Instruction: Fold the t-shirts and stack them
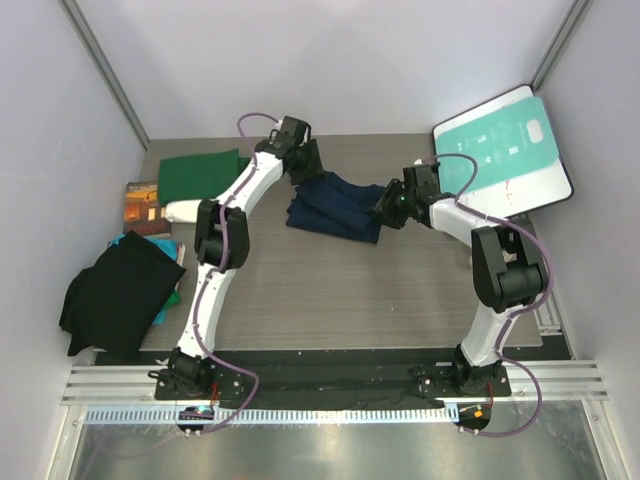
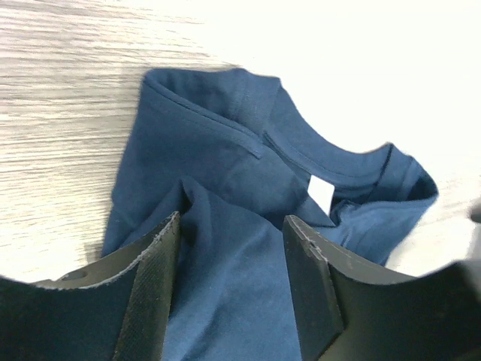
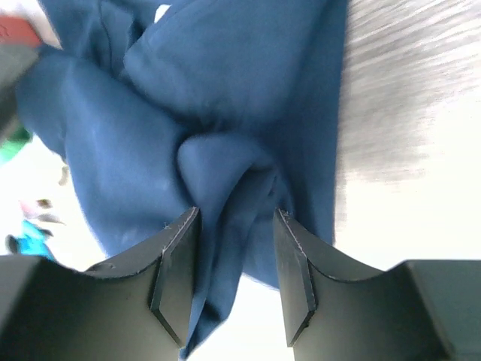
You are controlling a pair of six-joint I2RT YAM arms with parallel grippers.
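Fabric of the navy shirt (image 1: 335, 208) lies crumpled on the table (image 1: 330, 300), well to the side of the teal board (image 1: 505, 150), between that board and the green shirt (image 1: 200, 175); an arm reaches over each end of it, and I judge this is so the bundle can be drawn out flat before any fold is made; the right fingers (image 3: 176, 263), at the end nearer the board, stand part open around a raised ridge of cloth without squeezing it; the left fingers (image 2: 154, 286), at the end farther from the board, stand partly apart with a fold filling the gap, and I cannot tell whether they clamp it or only straddle it; the shirt's long axis runs across the table, slanting a little toward the arms' bases as it nears the board; the collar, with its white neck label (image 2: 322, 192), lies just beyond the left fingers, so the neck seems to sit at the end away from the board, though from above I cannot pick it out.
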